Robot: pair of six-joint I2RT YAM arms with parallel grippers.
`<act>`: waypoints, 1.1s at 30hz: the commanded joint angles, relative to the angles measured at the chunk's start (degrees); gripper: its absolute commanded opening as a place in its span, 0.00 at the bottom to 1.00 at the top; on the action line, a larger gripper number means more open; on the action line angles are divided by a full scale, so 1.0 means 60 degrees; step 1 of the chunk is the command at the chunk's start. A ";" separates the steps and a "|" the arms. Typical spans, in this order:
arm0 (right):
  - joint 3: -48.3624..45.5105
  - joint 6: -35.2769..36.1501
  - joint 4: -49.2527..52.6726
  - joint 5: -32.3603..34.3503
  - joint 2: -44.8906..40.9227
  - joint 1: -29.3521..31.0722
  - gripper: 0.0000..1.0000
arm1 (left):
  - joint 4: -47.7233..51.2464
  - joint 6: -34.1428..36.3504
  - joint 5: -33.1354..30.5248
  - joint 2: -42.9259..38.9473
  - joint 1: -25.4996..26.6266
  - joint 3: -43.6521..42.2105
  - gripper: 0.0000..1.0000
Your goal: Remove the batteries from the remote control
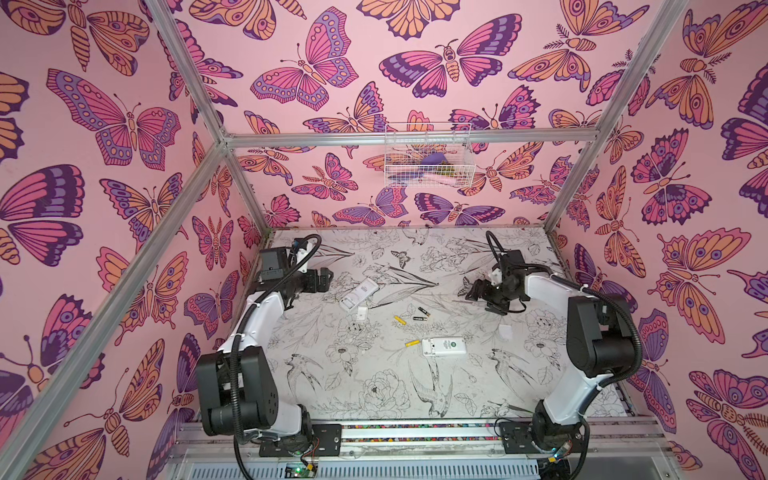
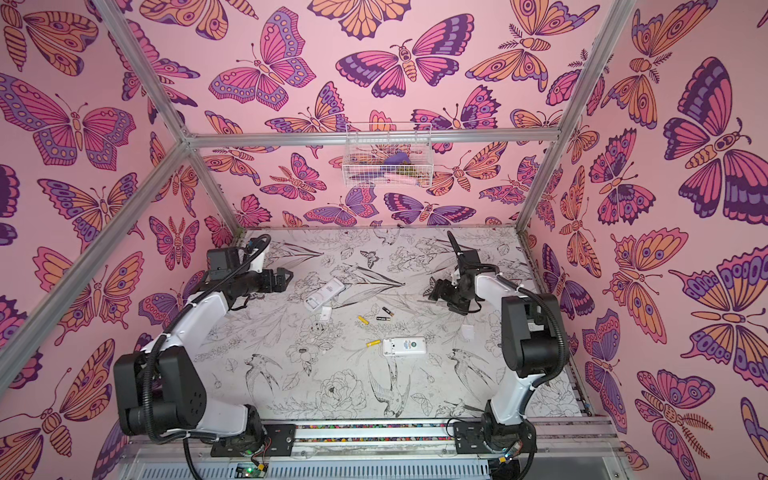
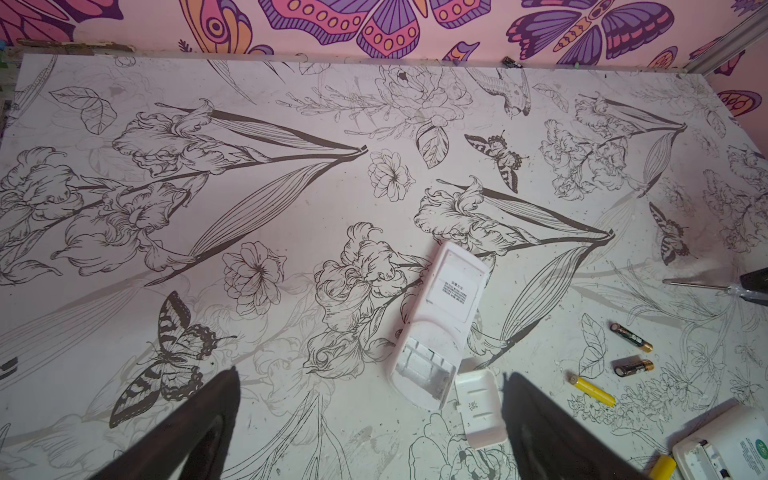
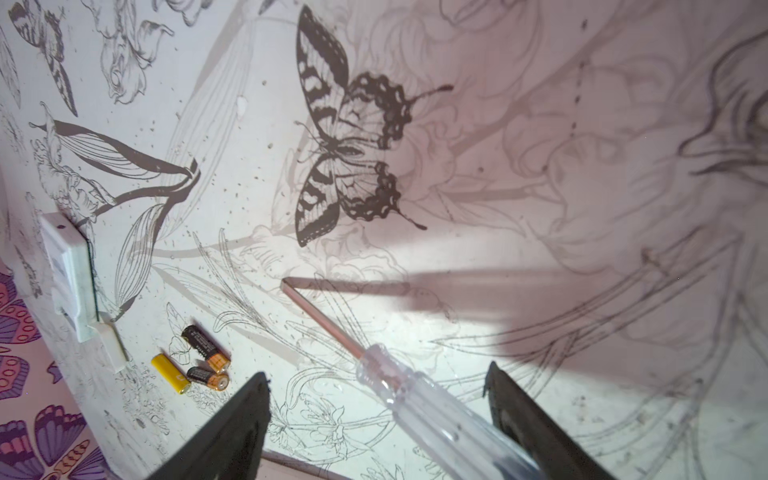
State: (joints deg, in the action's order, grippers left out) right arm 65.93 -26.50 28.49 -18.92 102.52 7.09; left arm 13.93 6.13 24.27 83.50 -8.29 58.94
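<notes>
Batteries (image 3: 631,336): all four lie loose on the table (image 1: 374,390).
Cluster: two black batteries (image 1: 424,311) and a yellow battery (image 1: 399,319) sit close together between the two grippers. They are nearer the right gripper (image 4: 376,371) and lie toward the arm bases from it.
Fourth: the other yellow battery (image 1: 412,343) lies farther toward the bases, just beside the end of the flat remote (image 1: 443,347).
Remote: the tilted remote (image 1: 359,294) lies just ahead of the left gripper (image 3: 370,376), back side up, with its battery bay uncovered.
Lid: a white cover (image 3: 480,409) lies just beside that bay, close to one left finger.
Left jaws: wide apart above the table, holding nothing.
Right jaws: apart, wider than the clear handle between them, not clamped on it.
Tool: the screwdriver (image 4: 415,399) runs out from between the right jaws, with its tip down at the table.
</notes>
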 commanded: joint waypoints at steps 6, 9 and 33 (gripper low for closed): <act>0.1719 0.1610 0.2413 0.1691 0.0806 0.0887 1.00 | -0.0411 0.0253 0.0252 -0.0408 -0.0275 -0.0496 1.00; 0.1852 0.1692 0.2432 0.2026 0.0873 0.0906 1.00 | -0.0673 0.0370 0.0366 -0.0505 -0.0287 -0.0751 1.00; 0.3261 0.3121 0.4427 0.4026 0.1645 0.1527 1.00 | -0.1014 0.0563 0.0439 -0.0347 -0.0288 -0.0976 1.00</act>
State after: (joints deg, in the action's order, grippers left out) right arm 82.32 -10.52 49.58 2.13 108.86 16.23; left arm 8.60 8.80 25.74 81.82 -9.74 53.63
